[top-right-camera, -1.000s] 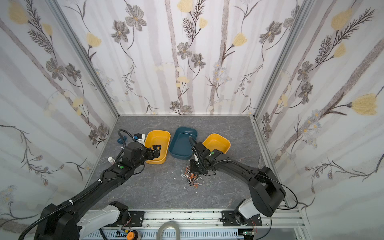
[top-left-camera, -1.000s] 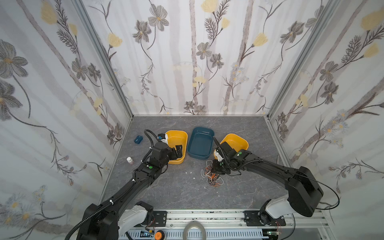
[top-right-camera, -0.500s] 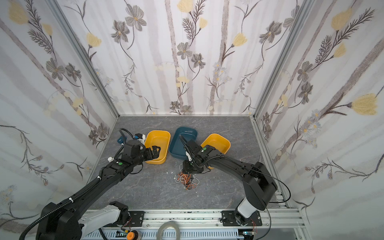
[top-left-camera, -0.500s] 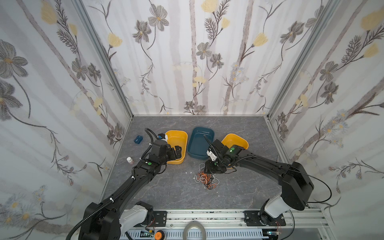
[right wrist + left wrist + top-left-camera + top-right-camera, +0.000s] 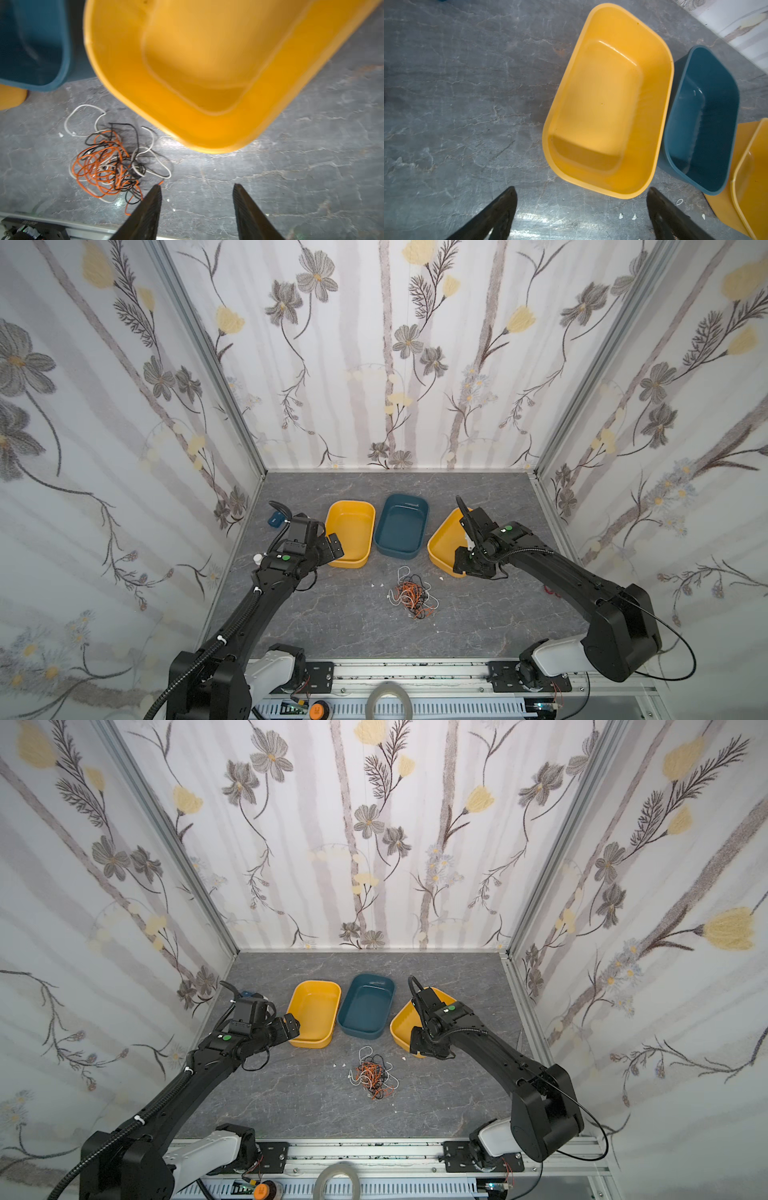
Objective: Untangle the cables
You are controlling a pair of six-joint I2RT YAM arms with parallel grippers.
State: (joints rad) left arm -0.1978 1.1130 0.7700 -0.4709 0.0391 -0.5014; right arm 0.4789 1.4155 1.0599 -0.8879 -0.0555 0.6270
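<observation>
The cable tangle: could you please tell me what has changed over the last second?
The right gripper released the tangle of thin white, orange and black cables, now lying slightly further left, and drew back rightward, open. The left gripper stays open; the three plastic bins are unmoved.

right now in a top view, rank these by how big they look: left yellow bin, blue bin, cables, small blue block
1. left yellow bin and blue bin: about alike, no ranking
2. cables
3. small blue block
</observation>
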